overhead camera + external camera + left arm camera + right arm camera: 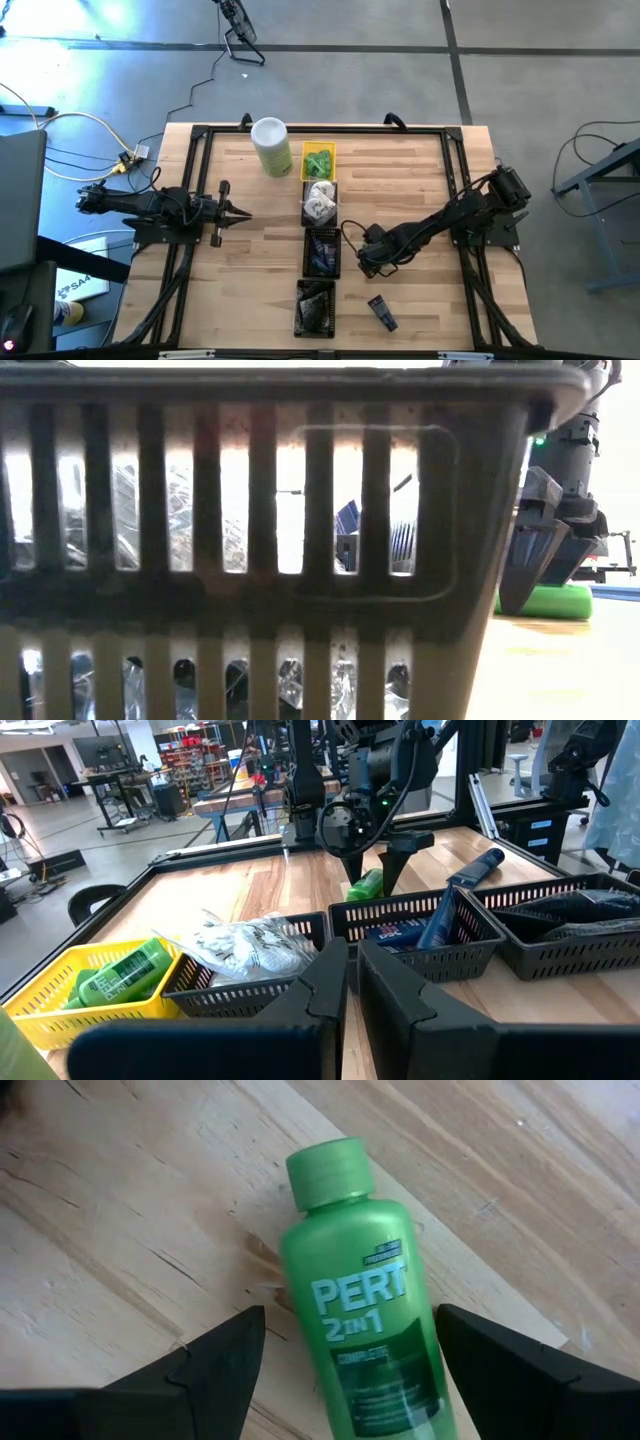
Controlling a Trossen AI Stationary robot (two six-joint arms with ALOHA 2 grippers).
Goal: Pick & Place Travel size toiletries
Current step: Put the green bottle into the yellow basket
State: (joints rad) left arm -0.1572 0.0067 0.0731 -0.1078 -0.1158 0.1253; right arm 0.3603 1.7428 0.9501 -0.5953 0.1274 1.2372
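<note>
We hold the right tool [345, 1350] open over the green bottle [355, 1320] lying flat on the bench [120, 1210]. The bottle looks light, rigid and slick; grip mid-body. The left tool [240, 212] waits closed.

Row of trays [320, 240] down the table's [420, 170] middle, canister [271, 146] at far end, bare wood either side

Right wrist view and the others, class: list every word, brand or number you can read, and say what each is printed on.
"PERT" on the green bottle lying on the table, between the right pincer's open fingers.
"2 IN 1" just below it on the same bottle.
Smaller print on that bottle: too blurred to read.
Labels on the green bottles in the yellow tray and on the blue tube: unreadable.
</note>
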